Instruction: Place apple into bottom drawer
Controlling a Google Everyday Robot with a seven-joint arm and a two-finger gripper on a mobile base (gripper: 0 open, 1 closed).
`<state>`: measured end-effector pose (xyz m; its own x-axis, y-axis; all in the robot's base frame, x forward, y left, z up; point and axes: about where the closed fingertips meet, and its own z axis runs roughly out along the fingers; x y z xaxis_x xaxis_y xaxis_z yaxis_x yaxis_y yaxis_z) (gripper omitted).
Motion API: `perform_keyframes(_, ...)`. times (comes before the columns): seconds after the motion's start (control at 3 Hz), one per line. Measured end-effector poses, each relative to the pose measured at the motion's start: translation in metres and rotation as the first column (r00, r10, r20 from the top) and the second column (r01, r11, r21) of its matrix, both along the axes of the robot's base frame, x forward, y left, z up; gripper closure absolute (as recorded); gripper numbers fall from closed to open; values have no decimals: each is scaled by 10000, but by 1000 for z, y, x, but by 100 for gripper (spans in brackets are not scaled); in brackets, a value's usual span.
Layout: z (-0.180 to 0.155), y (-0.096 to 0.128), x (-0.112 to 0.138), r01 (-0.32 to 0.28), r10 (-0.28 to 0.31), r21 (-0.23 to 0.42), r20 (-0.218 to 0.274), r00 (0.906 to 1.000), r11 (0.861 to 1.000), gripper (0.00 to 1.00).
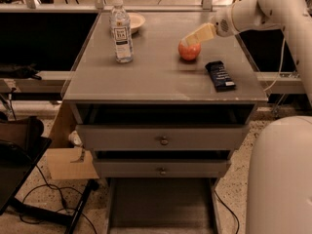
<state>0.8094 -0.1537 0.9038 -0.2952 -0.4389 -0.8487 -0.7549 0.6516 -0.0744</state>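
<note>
The red-orange apple (189, 50) sits on the grey cabinet top (156, 72), right of centre. My gripper (191, 38) reaches in from the upper right on a white arm; its cream-coloured tip lies right over the apple's top, touching or nearly touching it. The bottom drawer (161, 204) is pulled out at the foot of the cabinet, a wide shallow grey tray with nothing in it. Two knobbed drawer fronts sit above it.
A clear water bottle (121, 30) stands at the top's left. A small bowl (135, 21) sits behind it. A dark snack bar (220, 75) lies right of the apple. Part of the robot's white body (280, 179) fills the lower right. Cables and a cardboard box (68, 162) are on the floor at left.
</note>
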Motion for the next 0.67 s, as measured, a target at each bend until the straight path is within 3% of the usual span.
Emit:
perform_keyframes(0.33, -14, 33, 12, -415, 417, 234, -100, 9991, 9989, 0)
perform_keyframes(0.67, -41, 52, 19, -550, 579, 557, -517, 9970, 9969, 0)
